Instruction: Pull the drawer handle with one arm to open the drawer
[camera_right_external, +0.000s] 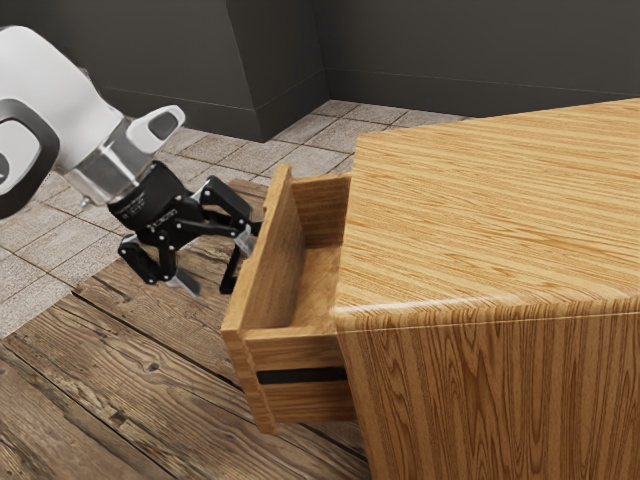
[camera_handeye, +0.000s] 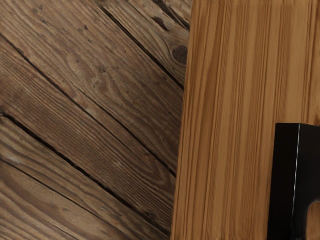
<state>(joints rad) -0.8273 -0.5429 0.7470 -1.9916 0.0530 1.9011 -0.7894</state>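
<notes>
I can read no text, number, brand or sign here. The one mark I find is a small pale line of lettering on the black body of the gripper (camera_right_external: 212, 265), just beside the front panel of the drawer (camera_right_external: 265, 250). It is too small for me to make out a single character.
</notes>
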